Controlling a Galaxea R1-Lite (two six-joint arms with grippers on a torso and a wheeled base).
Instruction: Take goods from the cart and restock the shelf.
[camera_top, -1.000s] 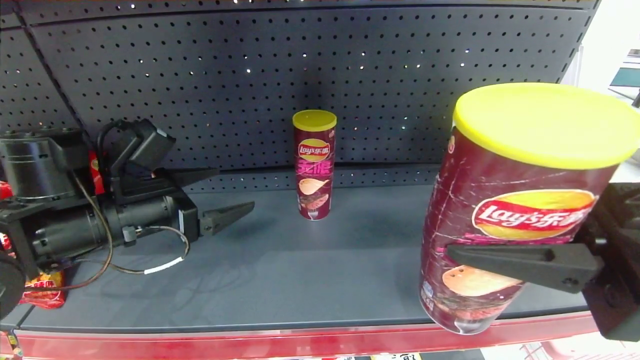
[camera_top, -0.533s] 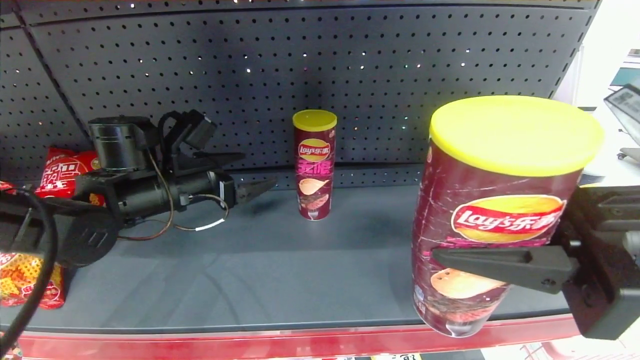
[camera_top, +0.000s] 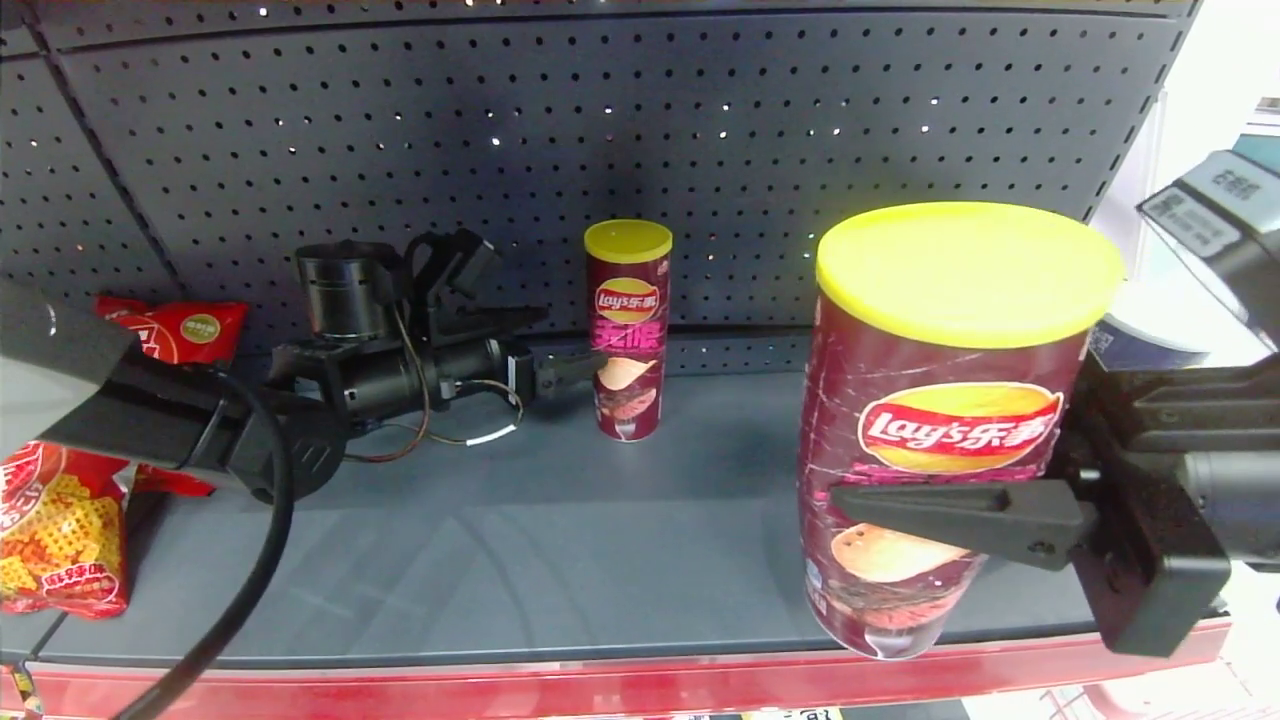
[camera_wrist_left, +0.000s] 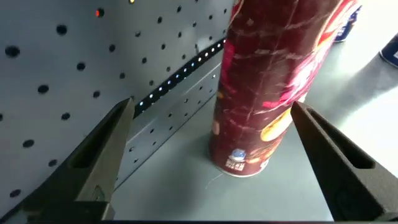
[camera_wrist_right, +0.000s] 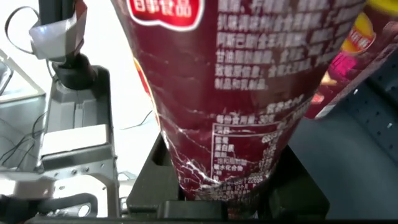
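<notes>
Where the pegboard (camera_top: 400, 150) backs the grey shelf (camera_top: 560, 540), a can (camera_top: 627, 330) stands upright.

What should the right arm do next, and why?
Probably carry the held can a little deeper over the shelf: the right gripper is shut on it, its base hangs at the red front lip, and bare shelf lies behind.

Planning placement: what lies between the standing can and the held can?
Only bare shelf between standing can and held can, seen in the head view.
</notes>
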